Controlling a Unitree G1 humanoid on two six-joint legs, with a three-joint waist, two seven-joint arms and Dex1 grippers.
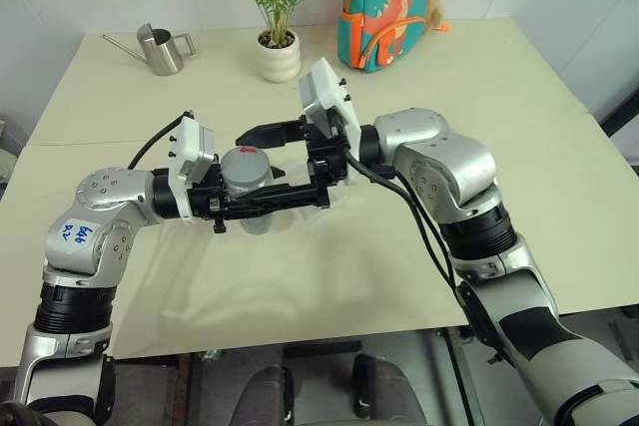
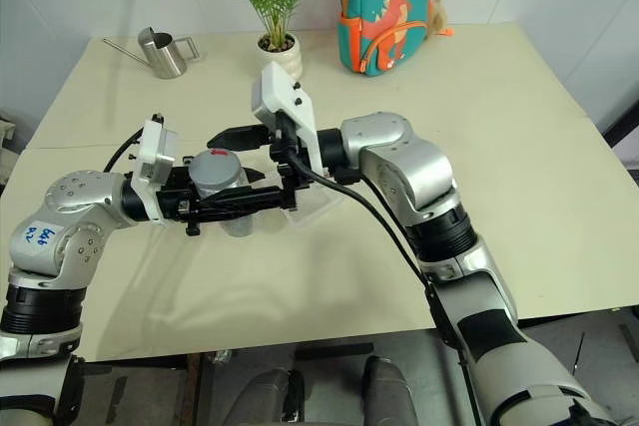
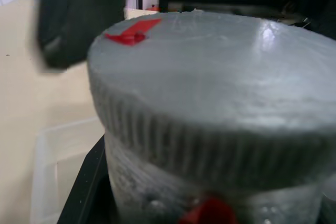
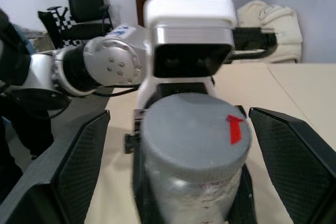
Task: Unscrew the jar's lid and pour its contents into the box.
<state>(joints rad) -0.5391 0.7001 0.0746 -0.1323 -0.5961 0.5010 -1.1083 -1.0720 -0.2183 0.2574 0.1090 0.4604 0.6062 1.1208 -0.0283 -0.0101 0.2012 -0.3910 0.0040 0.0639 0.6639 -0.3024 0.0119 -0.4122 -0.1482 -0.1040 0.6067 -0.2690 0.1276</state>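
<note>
I see the jar (image 1: 252, 209) only in part: my left gripper (image 1: 262, 199) is clamped on its body and its black fingers cover most of the whitish wall. The jar is lifted above the table (image 1: 519, 127), upright, with the grey lid (image 1: 246, 169) on it. The red mark (image 4: 234, 128) on the lid is clear, and a second red piece shows on the jar below the rim in the left wrist view. I cannot make out the contents; through the wall I see only some faint dark spots.

My right gripper (image 4: 178, 156) has its fingers spread wide, one on each side of the lid, and they do not touch it.

The box (image 3: 52, 166) lies on the table to the right of the jar; the arms hide most of it and only a clear corner shows.

On my left forearm there is blue handwriting (image 1: 78, 236), but I cannot read it. Behind are a watering can (image 1: 162, 49), a plant pot (image 1: 279, 55) and a dinosaur backpack (image 1: 387, 5), its top cut off.
</note>
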